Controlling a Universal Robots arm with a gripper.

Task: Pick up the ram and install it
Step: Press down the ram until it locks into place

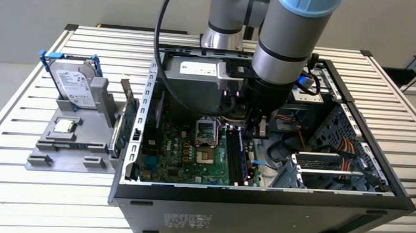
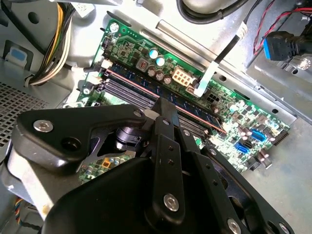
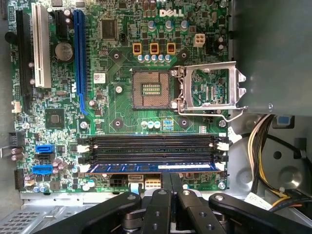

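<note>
the arm is reaching down into the open computer case (image 1: 261, 195), with the gripper (image 1: 259, 130) hanging over the memory slots near the case's middle. in the first wrist view the gripper (image 3: 170, 187) is showing its two fingers (image 3: 162, 204) pressed together with no gap between the tips, sitting just beside the ram (image 3: 155, 167). the ram is lying seated in the slot nearest the gripper, a blue stick running along the board (image 3: 117, 112), and the two black slots (image 3: 153, 144) beyond it are standing empty. in the second wrist view the ram (image 2: 195, 109) is running diagonally from about 10 o'clock to 4 o'clock, and the gripper (image 2: 157, 109) body is hiding its middle stretch, so whether the tips are touching it is hard to tell. in the exterior view the ram (image 1: 237, 155) is showing as a thin dark strip at about 6 o'clock from the gripper, partly blocked by the arm. the open processor socket (image 3: 151, 90) is sitting at 9 o'clock from the slots, with its metal lid (image 3: 209, 88) flipped open. outside the case, at 9 o'clock, a grey rack (image 1: 73, 155) is holding a hard drive (image 1: 74, 87), a small square chip (image 1: 65, 125), and a green card (image 1: 125, 124) standing on edge.
</note>
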